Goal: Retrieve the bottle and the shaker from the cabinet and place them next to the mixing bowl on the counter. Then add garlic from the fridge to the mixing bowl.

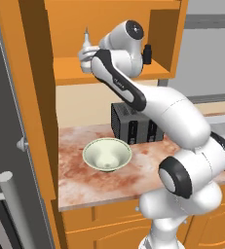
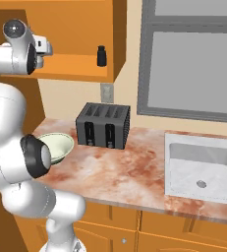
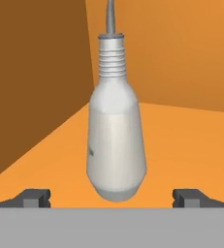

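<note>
Claw [image 3: 111,197] wide apart, bottle [image 3: 115,140] ahead of fingertips

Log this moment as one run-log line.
phase: reaching for bottle | gripper: open, short of bottle | shaker: on cabinet shelf | mixing bowl: on counter

You have open shelf floor on both sides of the bottle [image 3: 116,145], so the wide-spread fingertips [image 3: 33,197] can pass either side. The cabinet's left wall [image 3: 36,87] stands close beside it. On the counter [image 2: 129,172], the toaster [image 2: 103,125] blocks the far side, right of the mixing bowl [image 1: 107,154].
</note>
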Available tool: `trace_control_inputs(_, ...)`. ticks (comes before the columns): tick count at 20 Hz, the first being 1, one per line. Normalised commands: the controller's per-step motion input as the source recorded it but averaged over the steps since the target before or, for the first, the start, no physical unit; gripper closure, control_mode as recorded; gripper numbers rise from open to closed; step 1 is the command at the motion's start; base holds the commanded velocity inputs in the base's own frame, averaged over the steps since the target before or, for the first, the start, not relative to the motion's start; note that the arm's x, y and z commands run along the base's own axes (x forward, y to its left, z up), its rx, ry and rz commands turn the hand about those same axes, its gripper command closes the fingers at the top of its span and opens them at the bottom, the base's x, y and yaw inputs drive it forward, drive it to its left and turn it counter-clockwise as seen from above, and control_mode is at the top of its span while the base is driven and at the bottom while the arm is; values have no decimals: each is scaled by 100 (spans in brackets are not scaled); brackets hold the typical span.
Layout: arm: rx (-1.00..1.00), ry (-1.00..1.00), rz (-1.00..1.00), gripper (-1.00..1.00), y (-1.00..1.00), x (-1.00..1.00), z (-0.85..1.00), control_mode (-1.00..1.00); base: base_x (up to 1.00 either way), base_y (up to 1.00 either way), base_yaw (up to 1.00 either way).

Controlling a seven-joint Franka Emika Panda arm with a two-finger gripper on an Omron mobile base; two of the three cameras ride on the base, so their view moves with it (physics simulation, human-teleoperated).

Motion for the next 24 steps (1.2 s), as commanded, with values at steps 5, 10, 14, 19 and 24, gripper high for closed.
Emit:
trace_control_inputs(5,0,2,0,-100,10,25,0,-100,0,0,0)
trace_control_inputs(10,0,3,0,-100,8,25,0,-100,0,0,0)
trace_control_inputs(14,0,0,0,-100,4,20,0,-100,0,0,0)
trace_control_inputs(19,0,0,0,-100,5,14,0,-100,0,0,0)
trace_control_inputs(24,0,0,0,-100,5,9,0,-100,0,0,0)
